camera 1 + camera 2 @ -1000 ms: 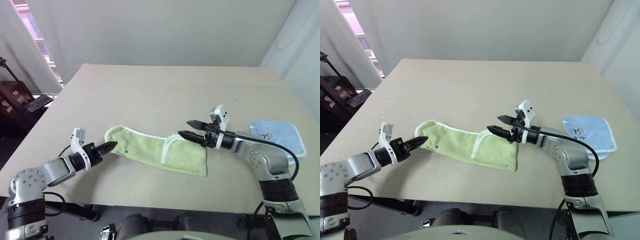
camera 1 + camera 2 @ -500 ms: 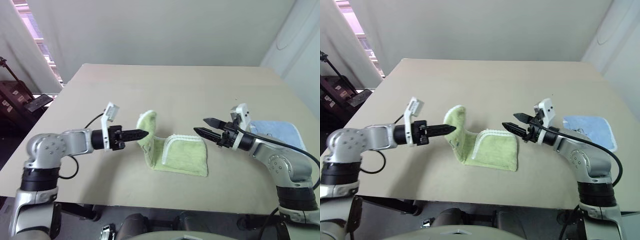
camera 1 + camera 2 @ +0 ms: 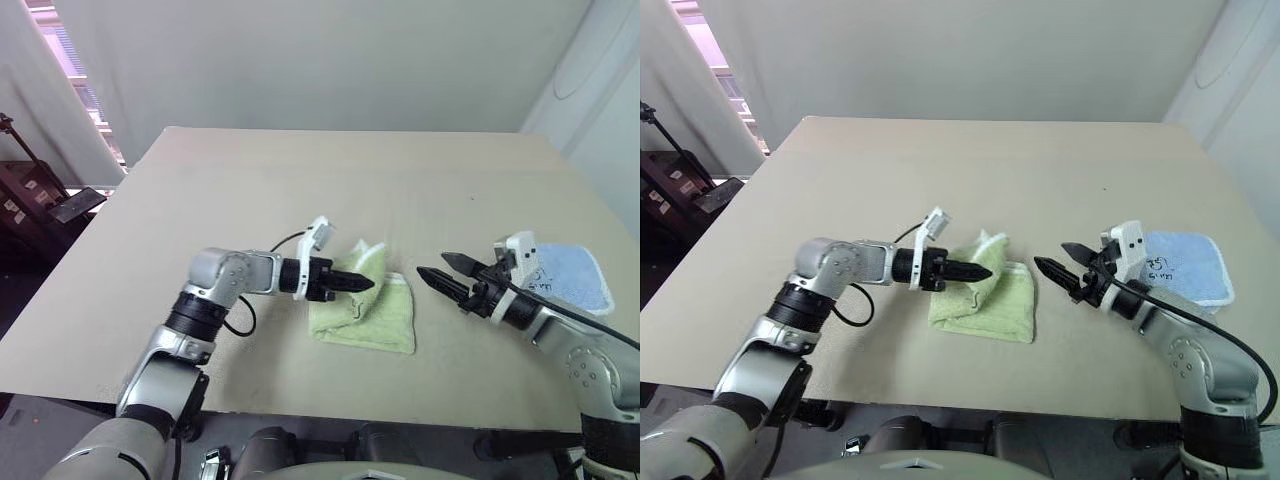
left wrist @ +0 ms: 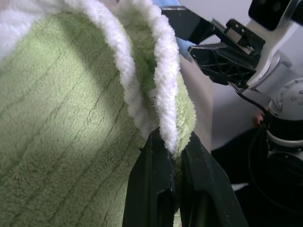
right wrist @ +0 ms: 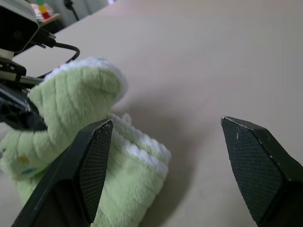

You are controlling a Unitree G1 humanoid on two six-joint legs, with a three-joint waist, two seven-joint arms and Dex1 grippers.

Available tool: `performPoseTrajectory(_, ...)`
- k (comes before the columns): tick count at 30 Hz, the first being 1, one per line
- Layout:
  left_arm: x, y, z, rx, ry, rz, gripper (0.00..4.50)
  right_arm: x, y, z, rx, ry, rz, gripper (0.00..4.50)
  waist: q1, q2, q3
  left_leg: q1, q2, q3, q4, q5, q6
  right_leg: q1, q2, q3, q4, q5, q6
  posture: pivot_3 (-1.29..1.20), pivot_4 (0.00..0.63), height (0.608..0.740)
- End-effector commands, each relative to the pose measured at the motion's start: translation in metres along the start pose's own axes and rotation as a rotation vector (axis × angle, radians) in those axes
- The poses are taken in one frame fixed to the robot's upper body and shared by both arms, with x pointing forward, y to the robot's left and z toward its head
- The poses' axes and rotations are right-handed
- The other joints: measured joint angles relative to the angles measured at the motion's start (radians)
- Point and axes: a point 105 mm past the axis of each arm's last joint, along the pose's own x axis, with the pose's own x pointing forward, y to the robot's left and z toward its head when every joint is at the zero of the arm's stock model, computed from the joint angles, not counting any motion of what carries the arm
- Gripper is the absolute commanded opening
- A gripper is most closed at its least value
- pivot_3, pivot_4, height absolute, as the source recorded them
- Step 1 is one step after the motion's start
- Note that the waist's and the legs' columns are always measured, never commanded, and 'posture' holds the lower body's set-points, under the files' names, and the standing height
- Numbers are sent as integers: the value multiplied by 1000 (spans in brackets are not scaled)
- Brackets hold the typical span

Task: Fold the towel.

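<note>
Left wrist view shows the left hand (image 4: pixel 173 189) pinched tight on the white-edged rim of the towel (image 4: pixel 71 118). Since a second ago it has carried that end from nine o'clock toward three o'clock, over the towel's other half, bunching it mid-bench (image 3: pixel 300 180). At three o'clock, the right hand (image 3: pixel 447 273) has backed off, fingers spread, empty, near the blue towel (image 3: pixel 575 275).

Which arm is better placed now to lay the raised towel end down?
Left. Its gripper already pinches the towel edge; the right gripper hangs open beside it.
</note>
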Motion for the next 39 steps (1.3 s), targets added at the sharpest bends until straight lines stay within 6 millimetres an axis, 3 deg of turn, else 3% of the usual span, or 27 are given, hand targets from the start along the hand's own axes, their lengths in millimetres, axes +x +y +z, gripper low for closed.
performPoseTrajectory(1, 8, -7, 6, 64, 26, -37, 29, -6, 2, 14, -28, -53, -20, 3817, -1, -1, 0, 0, 0, 0, 0, 0, 0, 0, 0, 0, 0, 0, 0, 0, 0, 724)
performPoseTrajectory(7, 28, -11, -10, 90, 92, -91, 29, -10, -2, 11, -23, -52, -65, 3817, 2, -1, 1, 1, 0, 0, 0, 0, 0, 1, 0, 0, 0, 0, 0, 0, 0, 724)
performPoseTrajectory(8, 29, -11, -11, 88, 94, -94, 558, -11, -1, 11, -22, -53, -67, 3817, 2, -1, 1, 1, 0, 0, 0, 0, 0, 1, 0, 0, 0, 0, 0, 0, 0, 724)
performPoseTrajectory(10, 31, -11, -11, 91, 86, -101, 1067, -12, -1, 11, -21, -54, -68, 3817, 2, -1, 1, 1, 0, 0, 0, 0, 0, 1, 0, 0, 0, 0, 0, 0, 0, 724)
performPoseTrajectory(13, 30, -14, -8, 91, 74, -125, 2227, -12, -1, 11, -19, -52, -66, 3817, -1, -1, 1, 2, 0, 0, 0, 0, 0, 1, 0, 0, 0, 0, 1, 0, 0, 724)
performPoseTrajectory(17, 21, -27, 6, 117, 16, -193, 3711, -9, -3, 16, -16, -59, -54, 3817, 0, -1, 1, 2, 0, 0, 0, 0, 0, 2, 1, 0, 1, 0, 1, 0, 0, 724)
performPoseTrajectory(19, 15, -34, 11, 194, 1, -208, 4375, -7, -5, 20, -15, -71, -55, 3817, -1, -2, 1, 2, 0, 0, 0, 0, 0, 2, 1, 0, 1, 0, 1, 0, 0, 724)
performPoseTrajectory(20, 11, -37, 14, 240, -19, -206, 4468, -6, -6, 22, -18, -74, -53, 3817, -1, -2, 1, 3, 0, 0, 0, 0, 0, 2, 1, 0, 1, 0, 1, 0, 0, 724)
performPoseTrajectory(25, -16, -38, 44, 431, -161, -113, 4468, -3, 11, 48, -35, -155, 48, 3817, 1, -1, 1, 3, 0, 0, 0, 0, 0, 3, 1, 0, 1, 0, 1, 0, 0, 724)
performPoseTrajectory(28, -31, -27, 47, 545, -172, -20, 3577, -2, 29, 56, -63, -169, 140, 2924, 0, -1, 1, 4, 0, 0, 0, 0, 0, 3, 1, 0, 2, 0, 1, 0, 0, 724)
performPoseTrajectory(32, -56, -12, 31, 657, -113, 63, 2155, 12, 53, 61, -104, -128, 255, 1463, -5, -1, 1, 5, 0, 0, 0, 0, 0, 4, 1, 1, 2, 0, 1, 0, 0, 724)
performPoseTrajectory(36, -61, 2, 20, 747, -56, 124, 757, 27, 65, 49, -138, -31, 328, 27, 7, -2, 1, 5, 0, 0, 1, 0, 0, 4, 0, 1, 2, 0, 0, 0, 0, 724)
performPoseTrajectory(37, -61, 5, 17, 770, -38, 133, 367, 29, 69, 43, -150, 8, 358, 0, 9, -2, 1, 5, 0, 0, 1, 0, 1, 4, 0, 1, 2, 0, 0, 0, 0, 724)
performPoseTrajectory(39, -59, 5, 16, 776, -56, 128, 367, 33, 78, 27, -186, 102, 412, 0, 9, -2, 1, 4, 0, 0, 1, 0, 2, 5, -1, 1, 0, 0, 0, 0, 0, 724)
